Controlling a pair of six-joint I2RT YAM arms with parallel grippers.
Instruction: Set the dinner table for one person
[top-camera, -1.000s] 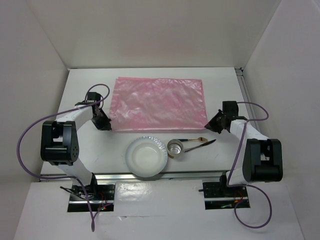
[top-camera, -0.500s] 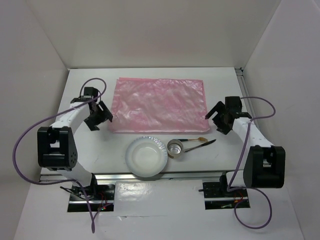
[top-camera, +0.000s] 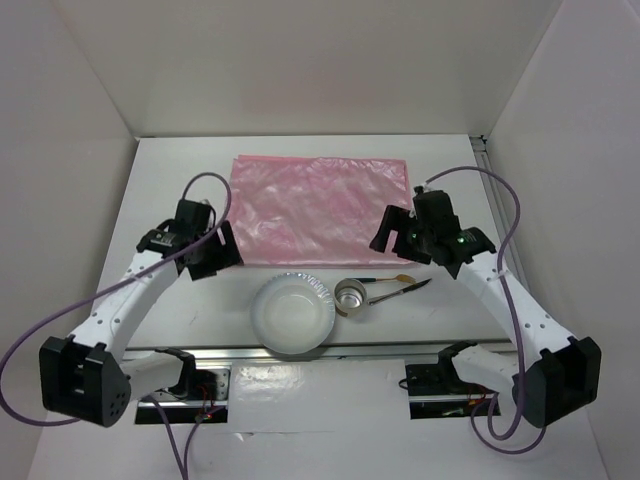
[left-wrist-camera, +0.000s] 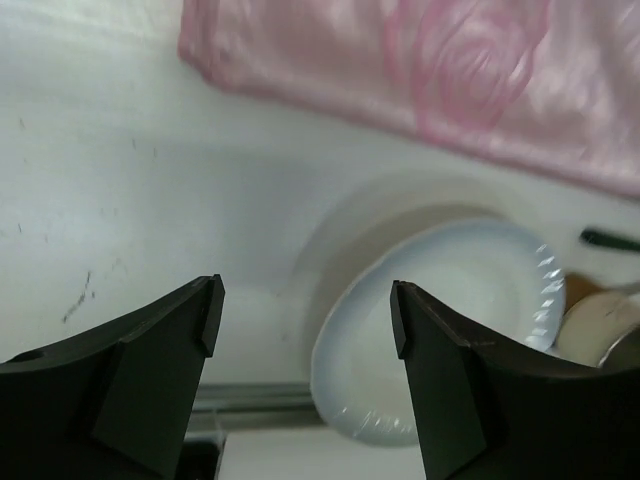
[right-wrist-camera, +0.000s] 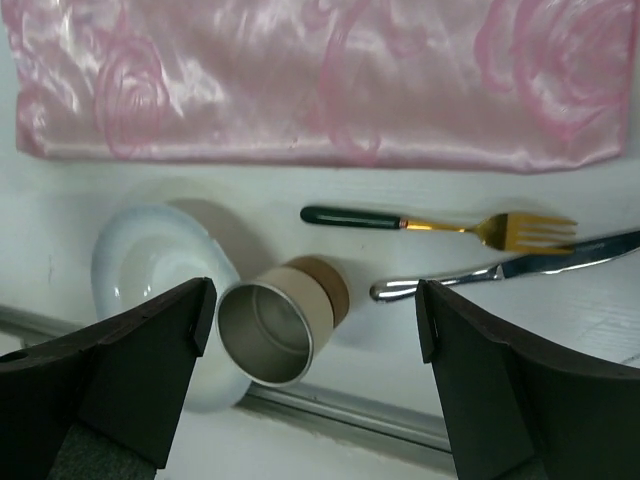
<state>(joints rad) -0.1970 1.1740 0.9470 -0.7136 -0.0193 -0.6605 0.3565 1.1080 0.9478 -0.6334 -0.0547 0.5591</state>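
As you look down from the overhead camera, the dinner table (top-camera: 175, 175) runs from the arm bases at its near edge to the white walls (top-camera: 300, 70) closing its far, left and right edges. A pink mat (top-camera: 320, 205) lies flat across the middle, toward the far edge, with a bare strip of tabletop along each side. A white plate (top-camera: 292, 312) sits at the middle of the near edge. A cup (top-camera: 351, 296) stands just to its right, then a fork (top-camera: 382, 280) and a knife (top-camera: 402, 290) lie side by side, the fork nearer the mat. Your left gripper (top-camera: 212, 257) hangs by the mat's near left corner, and your right gripper (top-camera: 392, 238) hangs over its near right corner.

From the left wrist, the left gripper (left-wrist-camera: 305, 298) is spread wide and empty. It frames bare dinner table (left-wrist-camera: 120, 180) and the plate (left-wrist-camera: 440, 300), whose rim reaches the near edge. The mat (left-wrist-camera: 450, 80) crosses the top, and the cup (left-wrist-camera: 600, 320) shows at the right border.

From the right wrist, the right gripper (right-wrist-camera: 312, 298) is also parted wide, holding nothing, with the cup (right-wrist-camera: 275, 325) below it. The cup overlaps the plate (right-wrist-camera: 150, 270) in this view, so you cannot tell whether they touch. The fork (right-wrist-camera: 440, 225) lies along the edge of the mat (right-wrist-camera: 320, 80) with a clear strip between, and the knife (right-wrist-camera: 500, 270) is just beside it toward the near edge.
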